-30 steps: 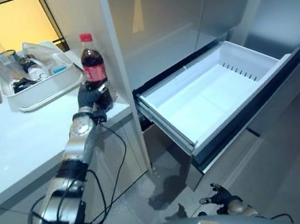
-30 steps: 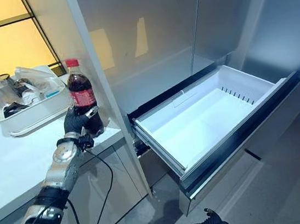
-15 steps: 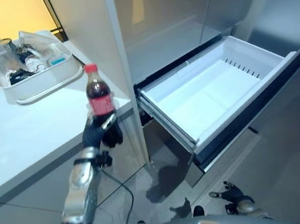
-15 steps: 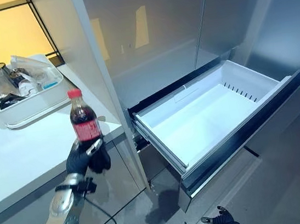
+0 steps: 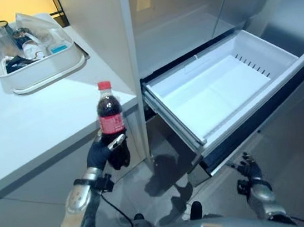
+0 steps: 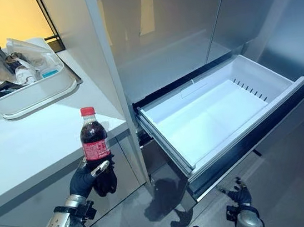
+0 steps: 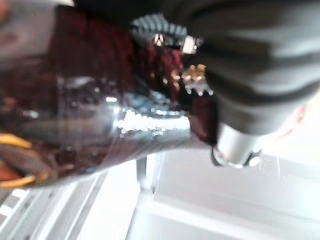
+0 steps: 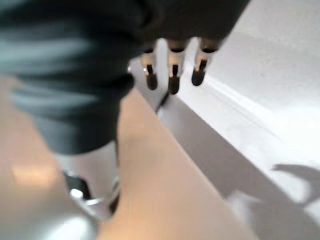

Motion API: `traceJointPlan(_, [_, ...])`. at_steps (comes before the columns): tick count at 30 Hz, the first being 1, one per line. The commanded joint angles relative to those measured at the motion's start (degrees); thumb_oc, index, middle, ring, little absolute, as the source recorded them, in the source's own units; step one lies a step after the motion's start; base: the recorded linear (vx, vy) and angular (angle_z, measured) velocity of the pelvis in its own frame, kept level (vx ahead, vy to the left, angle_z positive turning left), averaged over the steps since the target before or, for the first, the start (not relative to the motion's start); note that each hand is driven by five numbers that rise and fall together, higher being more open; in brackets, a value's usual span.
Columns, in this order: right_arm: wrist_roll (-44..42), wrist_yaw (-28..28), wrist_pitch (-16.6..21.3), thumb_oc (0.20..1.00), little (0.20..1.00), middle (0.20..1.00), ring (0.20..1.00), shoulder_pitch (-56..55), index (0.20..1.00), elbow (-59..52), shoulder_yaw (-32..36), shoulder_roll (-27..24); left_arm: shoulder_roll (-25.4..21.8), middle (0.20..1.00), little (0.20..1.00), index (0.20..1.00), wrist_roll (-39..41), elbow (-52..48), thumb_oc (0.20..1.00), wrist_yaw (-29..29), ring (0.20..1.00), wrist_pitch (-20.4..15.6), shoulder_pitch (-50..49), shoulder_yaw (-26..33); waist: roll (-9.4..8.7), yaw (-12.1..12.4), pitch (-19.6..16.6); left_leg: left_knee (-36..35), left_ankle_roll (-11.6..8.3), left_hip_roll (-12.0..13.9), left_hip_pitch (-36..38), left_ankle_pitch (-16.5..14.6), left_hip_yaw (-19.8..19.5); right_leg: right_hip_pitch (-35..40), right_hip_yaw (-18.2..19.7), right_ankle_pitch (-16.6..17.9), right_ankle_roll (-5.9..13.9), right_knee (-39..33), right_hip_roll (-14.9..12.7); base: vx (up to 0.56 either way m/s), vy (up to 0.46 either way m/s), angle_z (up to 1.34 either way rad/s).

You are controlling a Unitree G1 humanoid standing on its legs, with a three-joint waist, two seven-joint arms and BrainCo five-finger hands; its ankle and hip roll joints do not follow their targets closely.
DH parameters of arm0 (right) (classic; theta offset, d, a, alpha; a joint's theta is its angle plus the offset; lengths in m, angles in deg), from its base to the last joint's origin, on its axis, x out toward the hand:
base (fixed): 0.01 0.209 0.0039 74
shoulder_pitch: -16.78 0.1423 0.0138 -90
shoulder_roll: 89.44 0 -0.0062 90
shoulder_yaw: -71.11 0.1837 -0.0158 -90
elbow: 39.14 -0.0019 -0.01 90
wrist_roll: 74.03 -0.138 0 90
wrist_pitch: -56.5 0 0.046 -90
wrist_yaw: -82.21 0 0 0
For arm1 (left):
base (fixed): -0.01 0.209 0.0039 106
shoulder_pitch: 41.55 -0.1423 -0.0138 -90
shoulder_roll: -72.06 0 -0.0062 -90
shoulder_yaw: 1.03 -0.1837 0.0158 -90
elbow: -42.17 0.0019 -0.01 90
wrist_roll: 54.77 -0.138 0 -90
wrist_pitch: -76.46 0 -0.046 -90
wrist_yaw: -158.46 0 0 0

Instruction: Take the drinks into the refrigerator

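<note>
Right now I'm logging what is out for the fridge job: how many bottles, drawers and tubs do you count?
Bottles: 1, the cola bottle in the left hand.
Drawers: 1, the open white drawer.
Tubs: 1, the white tub on the counter.
Total: 3.

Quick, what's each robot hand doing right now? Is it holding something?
Left hand: shut on the cola bottle, held upright.
Right hand: open, fingers relaxed, holding nothing, low by the open drawer.
</note>
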Motion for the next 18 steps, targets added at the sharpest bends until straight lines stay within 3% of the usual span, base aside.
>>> traceJointPlan(1, [-3.1,-6.7,6.8,1.0,1.0,1.0,1.0,4.3,1.0,-10.1,7.6,-4.8,0.3,0.2,0.2,0.2,2.3,-10.0,0.2,-1.9,0.2,-5.9,5.4,0.8,0.56,-1.4,-1.3,0.1,5.19,-4.6,-0.5,-4.5,-1.0,0.1,-0.5,-3.6,1.79,6.1,0.5,0.0,0.0,0.0])
traceJointPlan(4, [-2.0,-12.4,9.6,1.0,1.0,1.0,1.0,6.5,1.0,-18.2,13.5,-6.9,0.3,0.2,0.2,0.2,2.1,-9.6,0.2,-1.6,0.2,-5.8,6.0,0.7,0.67,-2.0,-1.7,0.1,5.33,-4.7,-0.1,-4.9,-0.9,0.1,-0.3,-3.6,1.87,6.2,0.6,0.02,0.018,-0.08])
traceJointPlan(8, [3.5,-15.4,9.9,1.0,1.0,1.0,1.0,7.8,1.0,-28.5,15.6,-8.0,1.0,0.2,0.2,0.2,1.9,-8.9,0.2,-1.2,0.2,-5.7,6.0,1.2,0.81,-2.2,-1.9,0.1,5.38,-4.7,0.1,-5.0,-0.7,0.1,0.0,-3.7,1.84,6.2,0.6,0.01,0.009,-0.09])
traceJointPlan(12, [10.7,-15.7,9.4,1.0,1.0,1.0,1.0,9.1,1.0,-45.6,14.7,-7.6,1.8,0.2,0.2,0.2,0.1,-9.0,0.2,-0.2,0.2,-5.6,6.2,2.1,0.74,-2.2,-2.0,0.1,5.45,-4.7,0.2,-5.0,-0.6,0.1,0.2,-3.5,1.77,6.1,0.7,0.0,0.0,-0.03])
traceJointPlan(18, [14.0,-11.9,11.1,1.0,1.0,1.0,1.0,11.2,1.0,-60.4,12.3,-5.9,2.2,0.2,0.2,0.2,-1.5,-10.0,0.2,0.6,0.2,-6.5,5.5,3.4,0.65,-1.8,-2.1,0.1,5.53,-4.7,0.4,-5.0,-0.6,0.1,0.1,-3.6,1.72,6.2,0.7,0.0,0.0,0.0])
